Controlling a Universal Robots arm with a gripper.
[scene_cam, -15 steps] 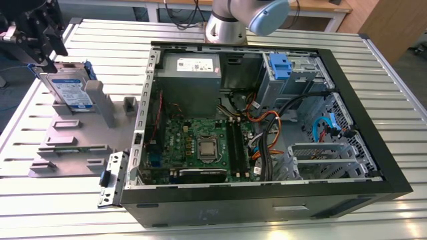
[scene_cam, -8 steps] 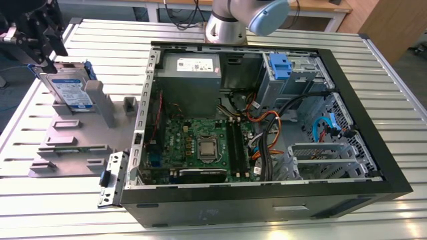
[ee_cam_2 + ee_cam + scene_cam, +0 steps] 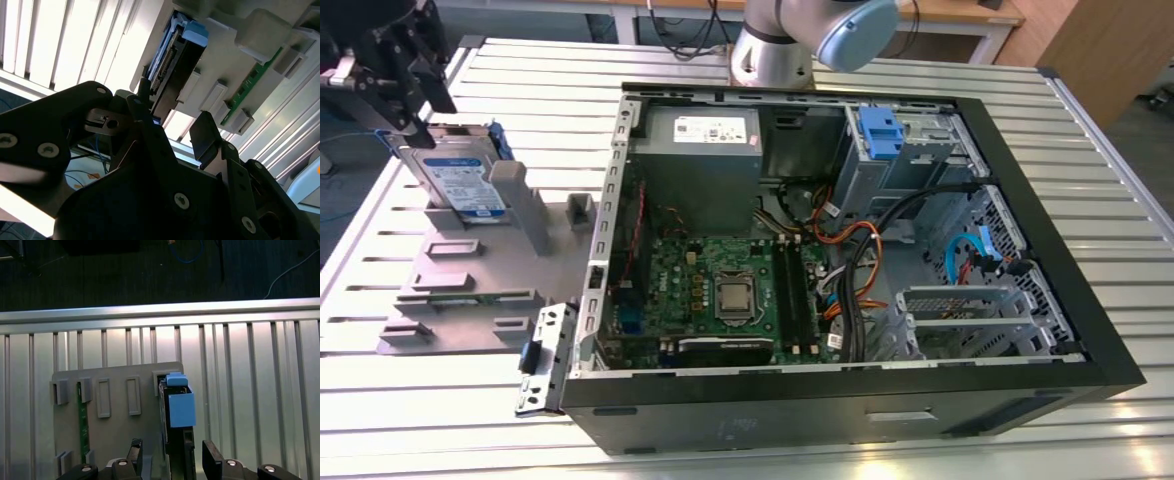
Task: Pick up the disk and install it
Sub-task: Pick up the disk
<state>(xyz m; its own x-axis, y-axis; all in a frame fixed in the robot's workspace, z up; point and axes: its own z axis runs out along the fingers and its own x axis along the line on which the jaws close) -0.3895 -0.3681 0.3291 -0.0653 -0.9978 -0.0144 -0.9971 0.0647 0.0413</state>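
Observation:
The disk (image 3: 462,186) stands on edge in a slot of the grey holder (image 3: 467,290), on the exterior view's left beside the open computer case; it is silver with a white-and-blue label and a blue carrier. My gripper (image 3: 416,100) hangs just above its top end and is open. In the first wrist view the two dark fingertips (image 3: 136,450) stand on either side of the disk (image 3: 179,410), with a gap on each side, and the gripper (image 3: 173,456) straddles its near end. The second wrist view shows the disk (image 3: 170,57) ahead of the gripper (image 3: 172,122), seen from its connector edge.
The open computer case (image 3: 1067,330) holds a grey power supply (image 3: 700,150), a motherboard (image 3: 720,295), cables and a drive bay with a blue bracket (image 3: 881,132). A green memory stick (image 3: 82,425) sits in the holder. The arm's base (image 3: 774,50) stands behind the case on the slatted table (image 3: 520,70).

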